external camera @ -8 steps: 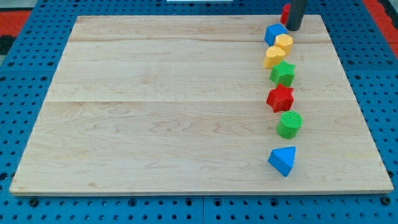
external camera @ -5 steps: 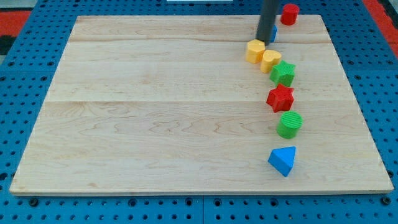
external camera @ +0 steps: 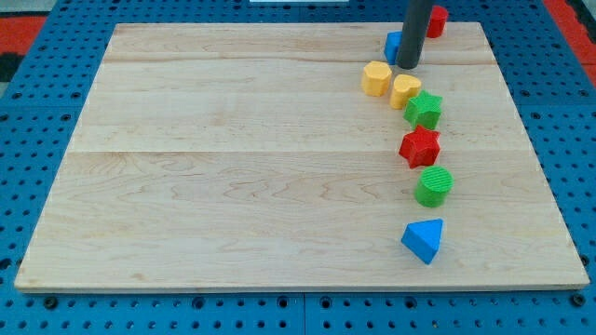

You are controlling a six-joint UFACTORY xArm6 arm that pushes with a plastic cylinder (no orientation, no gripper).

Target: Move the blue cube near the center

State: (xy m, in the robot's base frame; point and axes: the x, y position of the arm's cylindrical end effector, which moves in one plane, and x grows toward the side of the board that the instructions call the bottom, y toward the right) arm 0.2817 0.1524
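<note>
My tip (external camera: 408, 66), the end of a plain dark rod with no jaws and nothing held, rests just right of the small blue plastic cube (external camera: 393, 45), touching or nearly so. The cube sits near the pale wooden board's (external camera: 233, 158) top edge, above a yellow hexagonal block (external camera: 376, 78) and a yellow heart-shaped block (external camera: 405, 90).
</note>
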